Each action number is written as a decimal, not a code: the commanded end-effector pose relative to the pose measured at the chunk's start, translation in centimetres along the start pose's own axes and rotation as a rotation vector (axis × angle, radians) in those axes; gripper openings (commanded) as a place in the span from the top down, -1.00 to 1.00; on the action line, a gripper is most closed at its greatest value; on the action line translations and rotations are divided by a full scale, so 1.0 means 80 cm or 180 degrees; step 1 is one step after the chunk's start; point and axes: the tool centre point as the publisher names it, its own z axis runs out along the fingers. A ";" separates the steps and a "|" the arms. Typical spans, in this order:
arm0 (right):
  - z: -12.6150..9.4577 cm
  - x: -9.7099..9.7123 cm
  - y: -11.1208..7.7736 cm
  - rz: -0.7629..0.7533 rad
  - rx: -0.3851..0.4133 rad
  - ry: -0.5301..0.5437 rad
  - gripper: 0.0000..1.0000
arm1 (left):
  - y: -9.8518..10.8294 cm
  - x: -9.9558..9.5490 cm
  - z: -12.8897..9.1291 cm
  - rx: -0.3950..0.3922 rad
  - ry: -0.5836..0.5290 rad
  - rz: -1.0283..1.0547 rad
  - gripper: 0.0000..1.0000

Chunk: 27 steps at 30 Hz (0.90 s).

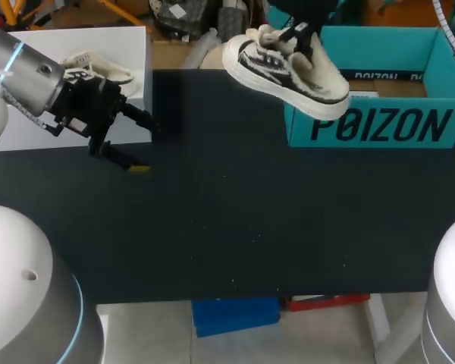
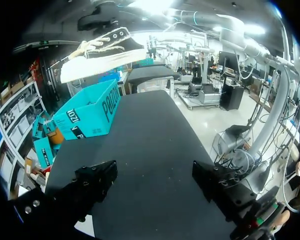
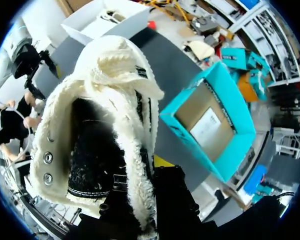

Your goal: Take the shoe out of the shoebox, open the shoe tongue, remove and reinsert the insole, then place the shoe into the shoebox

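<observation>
Right gripper clamps the shoe by its collar, holding it in the air at the table's 1 o'clock, above the box's left end. Left gripper hangs spread wide over the table at 10 o'clock.

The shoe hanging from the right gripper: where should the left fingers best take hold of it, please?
Probably the shoe's free end nearest the left gripper, coming from the left: the right gripper holds the fleecy opening, and that end hangs clear above the table.
</observation>
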 end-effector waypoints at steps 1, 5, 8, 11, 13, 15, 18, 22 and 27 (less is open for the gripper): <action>-0.043 0.000 0.005 -0.1789 0.0270 -0.0274 1.00 | -0.001 0.001 -0.001 -0.0013 -0.0001 -0.0003 -1.00; -0.043 0.000 0.005 -0.1789 0.0270 -0.0274 1.00 | -0.001 0.001 -0.001 -0.0013 -0.0001 -0.0003 -1.00; -0.043 0.000 0.005 -0.1789 0.0270 -0.0274 1.00 | -0.001 0.001 -0.001 -0.0013 -0.0001 -0.0003 -1.00; -0.043 0.000 0.005 -0.1789 0.0270 -0.0274 1.00 | -0.001 0.001 -0.001 -0.0013 -0.0001 -0.0003 -1.00; -0.043 0.000 0.005 -0.1789 0.0270 -0.0274 1.00 | -0.001 0.001 -0.001 -0.0013 -0.0001 -0.0003 -1.00; -0.043 0.000 0.005 -0.1789 0.0270 -0.0274 1.00 | -0.001 0.001 -0.001 -0.0013 -0.0001 -0.0003 -1.00; -0.038 -0.018 -0.002 -0.1710 0.0339 -0.0252 1.00 | -0.001 0.001 -0.001 -0.0013 -0.0001 -0.0003 -1.00; -0.022 -0.057 -0.012 -0.1642 0.0395 -0.0222 1.00 | -0.001 0.001 -0.001 -0.0013 -0.0001 -0.0003 -1.00; 0.001 -0.102 -0.013 -0.1616 0.0369 -0.0176 1.00 | -0.001 0.001 -0.001 -0.0013 -0.0001 -0.0003 -1.00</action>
